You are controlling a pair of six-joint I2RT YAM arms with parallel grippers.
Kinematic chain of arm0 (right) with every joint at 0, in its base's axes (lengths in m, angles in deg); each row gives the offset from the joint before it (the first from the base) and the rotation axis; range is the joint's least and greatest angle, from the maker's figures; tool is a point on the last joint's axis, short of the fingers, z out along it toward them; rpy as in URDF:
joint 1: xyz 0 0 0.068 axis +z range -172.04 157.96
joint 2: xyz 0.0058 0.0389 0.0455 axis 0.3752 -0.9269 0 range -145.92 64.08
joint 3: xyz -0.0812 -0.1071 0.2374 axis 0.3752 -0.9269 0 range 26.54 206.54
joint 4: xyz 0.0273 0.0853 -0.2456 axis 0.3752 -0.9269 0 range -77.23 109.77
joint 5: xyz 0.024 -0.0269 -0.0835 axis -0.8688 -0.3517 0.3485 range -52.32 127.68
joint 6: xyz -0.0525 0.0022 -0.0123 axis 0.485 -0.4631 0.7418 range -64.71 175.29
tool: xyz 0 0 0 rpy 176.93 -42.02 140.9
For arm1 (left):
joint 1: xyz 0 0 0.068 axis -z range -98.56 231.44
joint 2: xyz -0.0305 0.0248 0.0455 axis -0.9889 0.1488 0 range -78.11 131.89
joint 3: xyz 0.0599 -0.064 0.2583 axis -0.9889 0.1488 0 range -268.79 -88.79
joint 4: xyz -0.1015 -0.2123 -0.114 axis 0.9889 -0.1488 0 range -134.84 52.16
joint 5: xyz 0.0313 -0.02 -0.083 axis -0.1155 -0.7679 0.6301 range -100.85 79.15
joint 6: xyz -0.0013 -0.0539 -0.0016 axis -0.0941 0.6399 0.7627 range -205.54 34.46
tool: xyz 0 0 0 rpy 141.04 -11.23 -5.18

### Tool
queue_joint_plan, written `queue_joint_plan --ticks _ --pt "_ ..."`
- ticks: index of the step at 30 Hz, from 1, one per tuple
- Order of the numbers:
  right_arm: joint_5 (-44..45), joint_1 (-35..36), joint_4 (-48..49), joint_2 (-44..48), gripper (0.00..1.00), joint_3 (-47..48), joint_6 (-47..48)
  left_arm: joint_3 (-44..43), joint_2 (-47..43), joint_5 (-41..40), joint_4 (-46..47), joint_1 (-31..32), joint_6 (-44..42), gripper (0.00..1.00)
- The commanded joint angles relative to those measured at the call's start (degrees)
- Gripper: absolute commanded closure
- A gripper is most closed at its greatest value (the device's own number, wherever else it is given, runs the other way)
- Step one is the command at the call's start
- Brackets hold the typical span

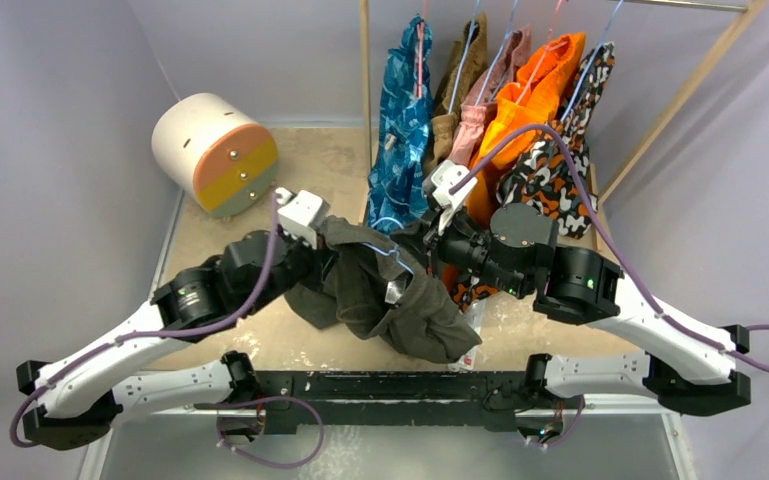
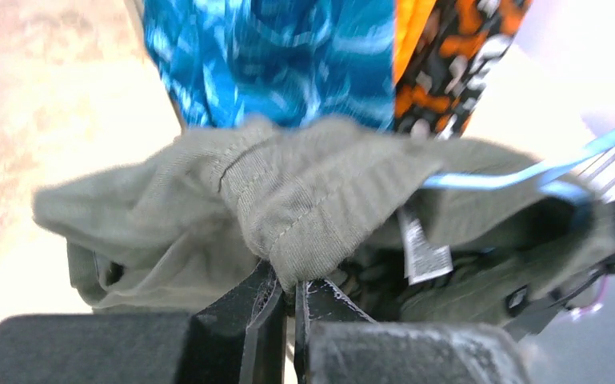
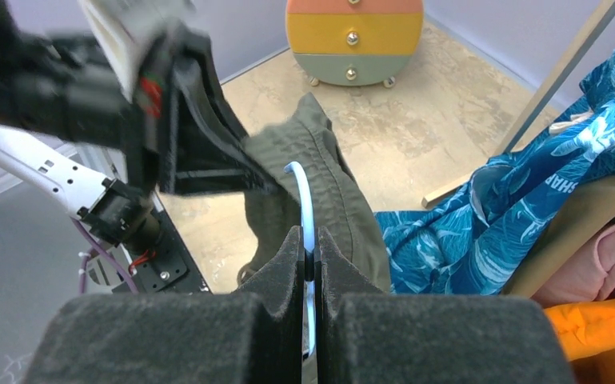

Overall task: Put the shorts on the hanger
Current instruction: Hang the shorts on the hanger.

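The shorts (image 2: 304, 200) are plain matt cloth with a visible weave and raised stitched seams, and the little tag (image 2: 424, 252) on them is thin white printed fabric or paper, honestly can't tell which. The hanger (image 3: 305, 200) is smooth light-blue wire with a slight sheen, while the left claw (image 2: 286, 292) and right claw (image 3: 310, 244) both have dull black fingers with a grainy, rough-ish finish. The table (image 1: 330, 160) has a matt, mottled beige stone look, the rack (image 1: 365, 60) is bare light wood, and the blue patterned shorts (image 2: 288, 56) look slicker and shinier than the olive ones.
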Motion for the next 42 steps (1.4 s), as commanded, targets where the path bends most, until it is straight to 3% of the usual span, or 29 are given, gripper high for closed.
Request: queue_joint_plan --ticks 1,7,17,28,34,42 --pt "-3.0 -0.1 0.8 -0.1 1.0 2.2 0.6 -10.3 -0.9 -2.0 6.1 -0.1 1.7 1.0" --pt "-4.9 0.0 0.1 -1.1 1.0 2.9 0.9 -19.2 5.1 -6.8 2.8 -0.1 3.5 1.0" --pt "-0.7 0.0 3.6 3.3 1.0 1.9 0.8 -21.2 13.7 -9.8 -8.3 -0.1 5.7 1.0" --pt "0.7 0.0 6.2 5.4 1.0 0.7 0.7 -24.8 14.7 -8.9 -7.5 -0.1 4.4 0.69" --pt "1.6 0.0 5.4 6.6 1.0 0.5 0.7 -22.1 10.0 -6.8 -5.9 -0.1 4.5 0.48" --pt "0.8 -0.1 6.8 7.7 1.0 -0.4 0.6 -19.8 2.0 -5.6 -3.0 -0.1 3.2 0.41"
